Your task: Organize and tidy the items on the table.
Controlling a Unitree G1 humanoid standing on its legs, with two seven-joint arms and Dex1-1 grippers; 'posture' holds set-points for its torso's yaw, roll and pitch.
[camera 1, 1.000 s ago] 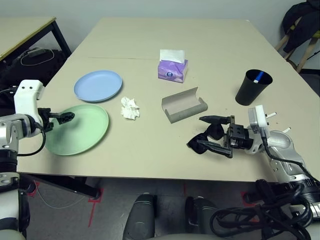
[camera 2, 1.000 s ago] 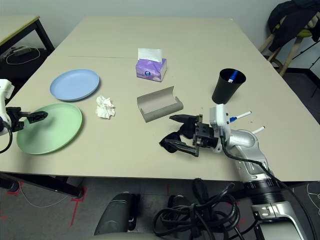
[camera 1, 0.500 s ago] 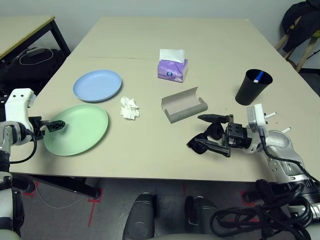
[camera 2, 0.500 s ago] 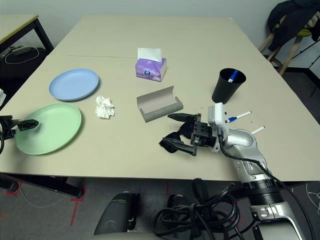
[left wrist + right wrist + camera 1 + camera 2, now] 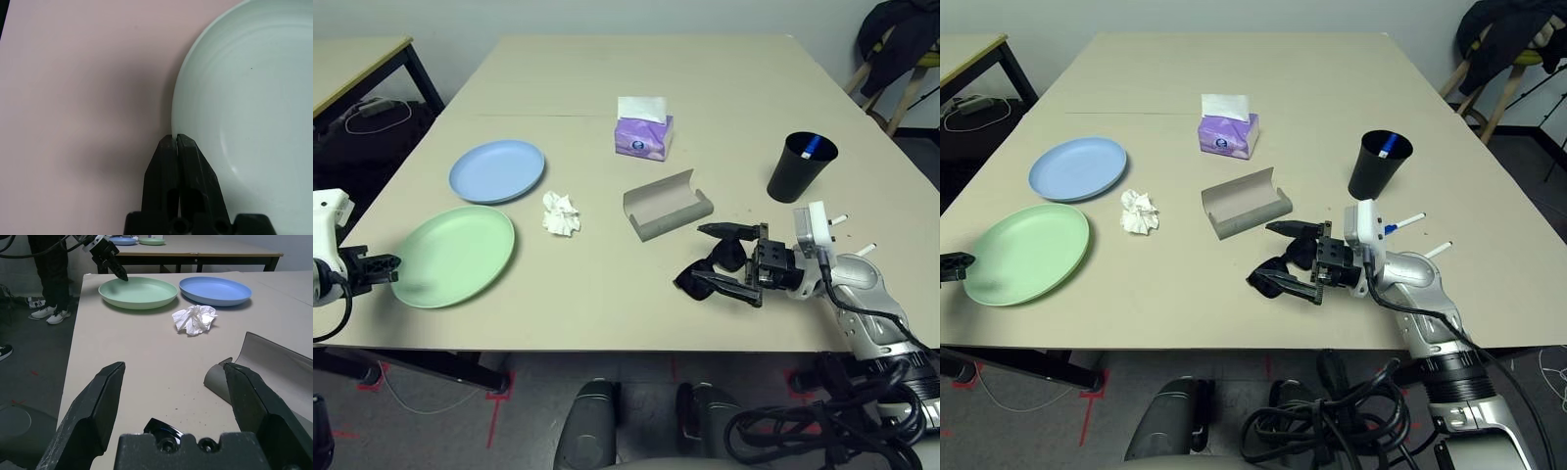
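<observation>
Though plain, mint-green plate [image 5: 456, 255] (round, glossy)

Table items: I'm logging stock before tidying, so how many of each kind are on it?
Plates: 2, light-blue and mint-green
Tissue wad: 1
Tissue box: 1
Glasses case: 1
Sunglasses: 1
Black cup: 1
Pens: 3, two loose, one in the cup
Total: 10

You're looking past the table's [image 5: 607, 78] far-left corner at a black-legged desk [image 5: 367, 59], cables [image 5: 374, 106] lying beneath it. A dark garment [image 5: 901, 34] is hanging by the far-right corner. Red tape [image 5: 499, 401] is marking grey floor [image 5: 636, 367] below the near edge.
</observation>
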